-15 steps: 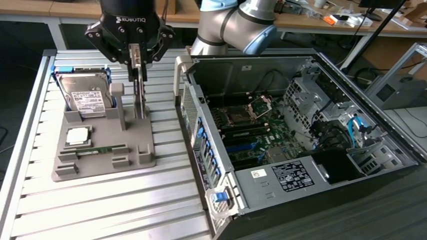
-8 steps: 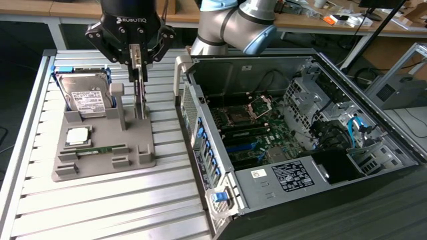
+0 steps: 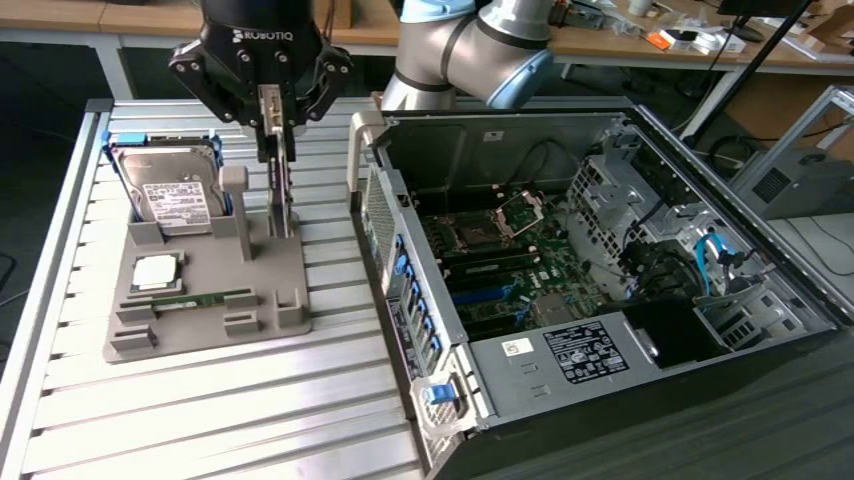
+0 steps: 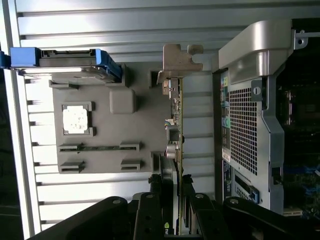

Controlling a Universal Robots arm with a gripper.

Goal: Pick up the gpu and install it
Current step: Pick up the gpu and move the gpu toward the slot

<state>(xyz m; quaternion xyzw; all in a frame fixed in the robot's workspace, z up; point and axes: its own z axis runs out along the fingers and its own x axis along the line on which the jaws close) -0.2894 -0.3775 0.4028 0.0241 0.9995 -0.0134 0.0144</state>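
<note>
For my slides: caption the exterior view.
Robot gripper at the top of the upright graphics card in its gray holder, beside the open computer case.

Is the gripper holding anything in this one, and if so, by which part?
The gripper pinches the gpu by its upper edge; the card stands upright in the gray holder.

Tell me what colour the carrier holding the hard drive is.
The carrier is blue, clearest in the wrist view.

The exterior camera is looking steeply down over the table [image 3: 200,420]; the wrist camera, closer, is sharing the holder [image 3: 200,330] and case [image 3: 400,260] edge.
</note>
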